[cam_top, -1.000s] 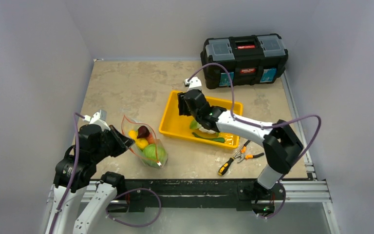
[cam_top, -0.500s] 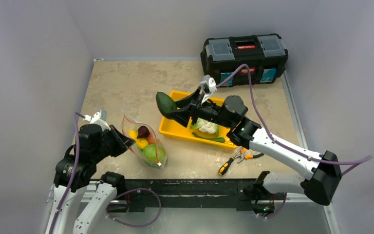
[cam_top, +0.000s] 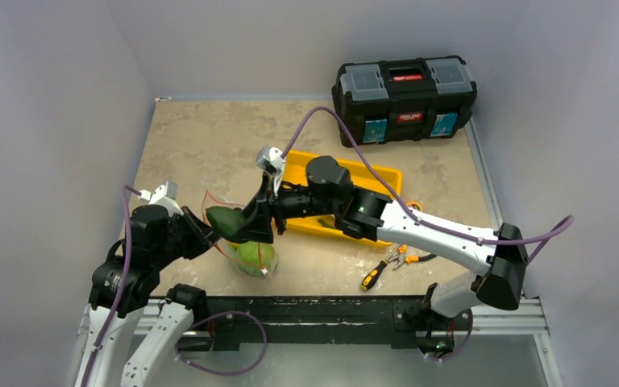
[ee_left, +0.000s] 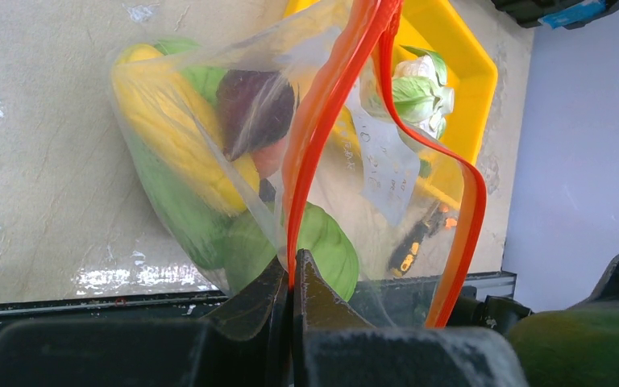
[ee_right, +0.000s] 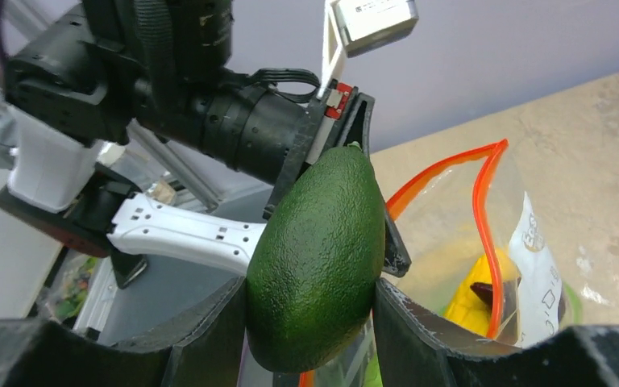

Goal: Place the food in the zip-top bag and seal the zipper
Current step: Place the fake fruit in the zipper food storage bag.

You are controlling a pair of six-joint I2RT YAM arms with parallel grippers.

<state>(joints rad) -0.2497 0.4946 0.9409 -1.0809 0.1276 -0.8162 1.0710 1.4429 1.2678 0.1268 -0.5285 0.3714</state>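
A dark green avocado (ee_right: pixel 318 258) is clamped between the fingers of my right gripper (ee_right: pixel 310 292). In the top view the avocado (cam_top: pixel 224 219) hangs at the mouth of the zip-top bag (cam_top: pixel 248 248), with the right gripper (cam_top: pixel 240 224) just right of it. My left gripper (ee_left: pixel 292 264) is shut on the bag's red-orange zipper (ee_left: pixel 322 105), which holds the mouth open. Inside the bag (ee_left: pixel 169 121) lie a yellow piece (ee_left: pixel 181 149), a purple eggplant (ee_left: pixel 254 109) and a green cabbage (ee_left: pixel 326 250). A white-green cauliflower (ee_left: pixel 417 89) stays in the yellow tray (cam_top: pixel 375 172).
A black toolbox (cam_top: pixel 405 97) stands at the back right. Pliers (cam_top: pixel 409 256) and a screwdriver (cam_top: pixel 373 275) lie right of the bag near the front edge. My right arm stretches across the tray toward the left arm.
My right arm has swung left from the tray, carrying the avocado over to the bag's mouth. The left gripper and the bag have stayed where they were.
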